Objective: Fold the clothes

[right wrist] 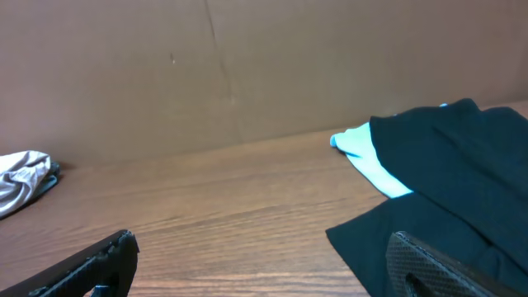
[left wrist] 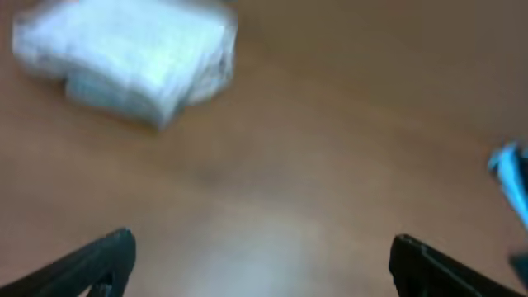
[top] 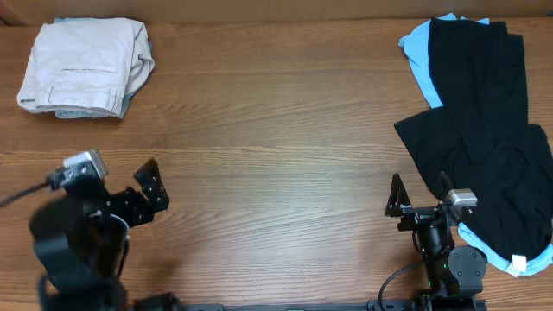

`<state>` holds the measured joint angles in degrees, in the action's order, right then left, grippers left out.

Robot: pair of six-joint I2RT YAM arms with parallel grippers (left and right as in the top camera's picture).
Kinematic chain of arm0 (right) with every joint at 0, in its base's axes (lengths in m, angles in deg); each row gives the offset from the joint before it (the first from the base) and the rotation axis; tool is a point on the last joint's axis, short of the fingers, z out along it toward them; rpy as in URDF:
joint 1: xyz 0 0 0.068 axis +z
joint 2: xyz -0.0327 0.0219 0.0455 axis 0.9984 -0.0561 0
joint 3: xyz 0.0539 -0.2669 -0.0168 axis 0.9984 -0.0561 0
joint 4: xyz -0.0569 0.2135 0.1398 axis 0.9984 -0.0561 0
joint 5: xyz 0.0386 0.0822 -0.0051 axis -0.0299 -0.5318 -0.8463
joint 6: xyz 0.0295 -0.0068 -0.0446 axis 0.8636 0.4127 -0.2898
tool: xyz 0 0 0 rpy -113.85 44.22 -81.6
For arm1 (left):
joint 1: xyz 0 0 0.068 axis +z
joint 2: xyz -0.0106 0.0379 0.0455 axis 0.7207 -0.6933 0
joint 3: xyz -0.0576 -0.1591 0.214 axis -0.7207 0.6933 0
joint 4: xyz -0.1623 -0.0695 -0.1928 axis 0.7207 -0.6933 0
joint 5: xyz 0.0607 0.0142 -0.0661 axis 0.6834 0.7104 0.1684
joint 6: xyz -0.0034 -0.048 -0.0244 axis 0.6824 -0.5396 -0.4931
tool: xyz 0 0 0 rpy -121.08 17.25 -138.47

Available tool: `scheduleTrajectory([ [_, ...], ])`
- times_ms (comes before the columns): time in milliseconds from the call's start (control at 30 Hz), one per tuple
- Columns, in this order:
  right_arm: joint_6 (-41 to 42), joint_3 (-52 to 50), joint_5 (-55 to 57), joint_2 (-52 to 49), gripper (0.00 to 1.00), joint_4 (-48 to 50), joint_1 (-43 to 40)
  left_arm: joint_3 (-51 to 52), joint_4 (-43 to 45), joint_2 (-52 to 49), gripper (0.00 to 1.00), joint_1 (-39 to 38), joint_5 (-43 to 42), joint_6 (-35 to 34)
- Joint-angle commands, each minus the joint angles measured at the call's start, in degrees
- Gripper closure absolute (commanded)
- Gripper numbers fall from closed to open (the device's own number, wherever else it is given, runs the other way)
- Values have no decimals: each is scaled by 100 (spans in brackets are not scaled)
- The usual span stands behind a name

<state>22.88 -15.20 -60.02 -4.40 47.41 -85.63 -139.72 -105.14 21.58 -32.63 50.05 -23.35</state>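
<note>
The white garment lies folded at the table's far left, on top of a bluish garment whose edge shows beneath them. Black garments (top: 484, 130) are spread unfolded at the right over a sky-blue garment (top: 421, 56). My left gripper (top: 154, 187) hovers open near the front left, with nothing between its fingers. In the blurred left wrist view the folded garment sits well ahead of the left gripper (left wrist: 262, 256). My right gripper (right wrist: 262, 256) is open over bare wood, its right finger (right wrist: 437, 268) beside the edge of the black cloth (right wrist: 445, 190).
A brown wall (right wrist: 206, 66) rises behind the table's far edge. The wooden table (top: 276, 155) stretches between the two piles. A white tag (top: 518, 262) shows on the blue fabric at the front right corner.
</note>
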Motion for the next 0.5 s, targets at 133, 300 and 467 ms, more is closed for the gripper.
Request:
scheduleTrajectory([
  [133, -4, -59, -4, 59, 0, 24, -26, 2286, 2658, 1661, 0, -166, -162, 391],
  [300, -4, -59, -4, 59, 0, 24, -26, 3010, 3493, 2232, 0, -463, -142, 1397],
  [467, -4, -59, -4, 59, 0, 24, -26, 3534, 3735, 2559, 0, -501, 188, 1725],
])
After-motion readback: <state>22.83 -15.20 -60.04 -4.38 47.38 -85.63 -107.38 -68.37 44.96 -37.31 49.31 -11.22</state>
